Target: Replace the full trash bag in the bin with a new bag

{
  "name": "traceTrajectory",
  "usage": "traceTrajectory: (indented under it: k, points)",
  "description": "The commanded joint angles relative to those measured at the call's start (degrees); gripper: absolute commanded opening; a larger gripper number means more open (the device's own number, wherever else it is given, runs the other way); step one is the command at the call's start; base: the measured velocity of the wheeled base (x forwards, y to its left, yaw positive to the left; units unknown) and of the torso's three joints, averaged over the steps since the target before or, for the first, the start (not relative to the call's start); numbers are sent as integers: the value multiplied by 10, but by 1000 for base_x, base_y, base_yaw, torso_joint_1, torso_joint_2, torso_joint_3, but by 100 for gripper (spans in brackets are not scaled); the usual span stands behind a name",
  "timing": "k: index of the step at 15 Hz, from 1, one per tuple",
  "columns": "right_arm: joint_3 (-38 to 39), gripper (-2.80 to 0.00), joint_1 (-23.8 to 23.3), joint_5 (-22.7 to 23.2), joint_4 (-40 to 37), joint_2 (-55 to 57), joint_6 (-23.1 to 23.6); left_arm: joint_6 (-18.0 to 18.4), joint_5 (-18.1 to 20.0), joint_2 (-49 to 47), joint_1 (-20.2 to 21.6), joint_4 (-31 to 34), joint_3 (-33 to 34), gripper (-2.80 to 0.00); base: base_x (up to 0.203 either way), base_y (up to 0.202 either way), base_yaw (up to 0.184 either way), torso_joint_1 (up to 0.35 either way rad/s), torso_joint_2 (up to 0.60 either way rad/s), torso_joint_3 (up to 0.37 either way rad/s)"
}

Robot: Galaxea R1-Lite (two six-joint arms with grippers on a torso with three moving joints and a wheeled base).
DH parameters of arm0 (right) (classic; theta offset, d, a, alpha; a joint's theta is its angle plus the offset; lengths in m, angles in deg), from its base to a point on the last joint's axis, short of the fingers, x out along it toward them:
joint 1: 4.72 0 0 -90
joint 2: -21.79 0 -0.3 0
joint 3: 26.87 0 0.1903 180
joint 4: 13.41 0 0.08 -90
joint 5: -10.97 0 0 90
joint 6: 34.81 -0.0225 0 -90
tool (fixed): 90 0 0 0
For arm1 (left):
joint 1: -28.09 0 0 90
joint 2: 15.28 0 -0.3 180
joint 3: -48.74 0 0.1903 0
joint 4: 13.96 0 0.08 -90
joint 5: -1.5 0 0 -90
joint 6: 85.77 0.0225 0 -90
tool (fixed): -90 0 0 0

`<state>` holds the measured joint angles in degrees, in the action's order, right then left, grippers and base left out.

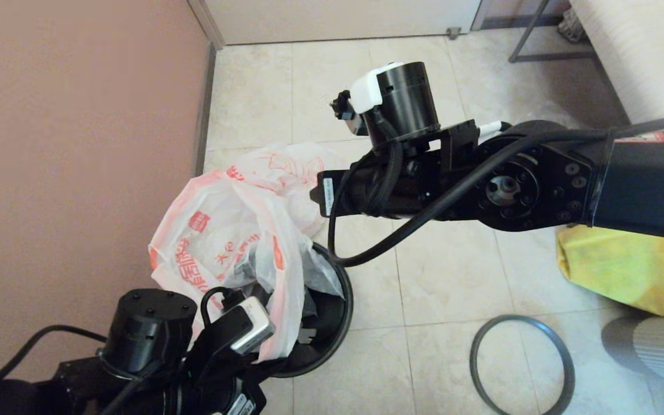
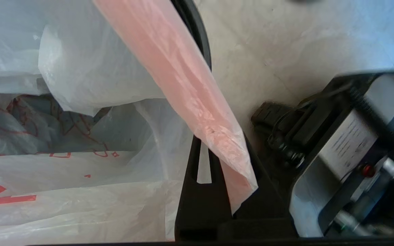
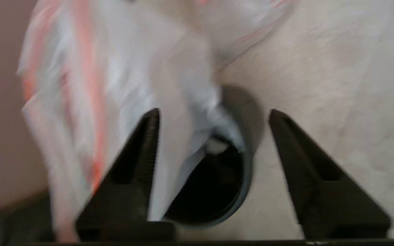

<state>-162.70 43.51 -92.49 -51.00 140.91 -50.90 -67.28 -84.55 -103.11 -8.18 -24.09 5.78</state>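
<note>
Nearest the head camera, at lower left: left arm, its gripper (image 2: 217,177) clamped shut on the orange-pink hem of the new bag (image 1: 234,242), the band pinched flat between the dark fingers (image 2: 197,191) in the left wrist view. New bag raised above the bin (image 1: 332,323), milky-white film billowed, part of it trailing down into the bin mouth. Small red label visible on the film facing the wall.

Bin standing on the tiled floor (image 1: 441,276) beside the pinkish wall (image 1: 72,173), dark interior visible in the right wrist view (image 3: 210,184).

Behind the new bag, toward the far wall: bag with red line drawings, taken as the full trash bag (image 1: 286,164), lying on the tiles; red print also visible through the film in the left wrist view (image 2: 29,119). Contact with the bin not determinable.

Right arm stretched across the upper middle of the head view, right gripper (image 3: 214,116) above the bin and bag, fingers (image 3: 139,160) spread wide apart, nothing between them.

Grey hoop rim (image 1: 522,369) lying flat on the tiles, well apart from the bin, to the robot's right. Yellow bag (image 1: 626,271) at the right edge, beneath the right arm.
</note>
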Motion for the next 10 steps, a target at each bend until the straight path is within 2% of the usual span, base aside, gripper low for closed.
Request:
traceTrajectory:
  k: [1,3,6,8,9,10]
  points:
    - [2,0,0,36,-9,-15,-1,-14,21,4,1,-14,5,-280,0,0,0,0,0,0]
    - [5,0,1,81,-39,-30,0,-14,57,-2,11,-16,13,-280,0,0,0,0,0,0]
    - [4,0,2,127,-101,-28,36,-15,76,-4,21,-18,19,-280,0,0,0,0,0,0]
    - [4,0,-2,148,-130,-20,65,-13,148,5,34,-59,40,-280,0,0,0,0,0,0]
    - [3,0,-2,151,-131,-12,68,-9,181,1,37,-106,55,-280,0,0,0,0,0,0]
    - [3,0,2,151,-131,-9,76,-5,190,-13,38,-133,63,-280,0,0,0,0,0,0]
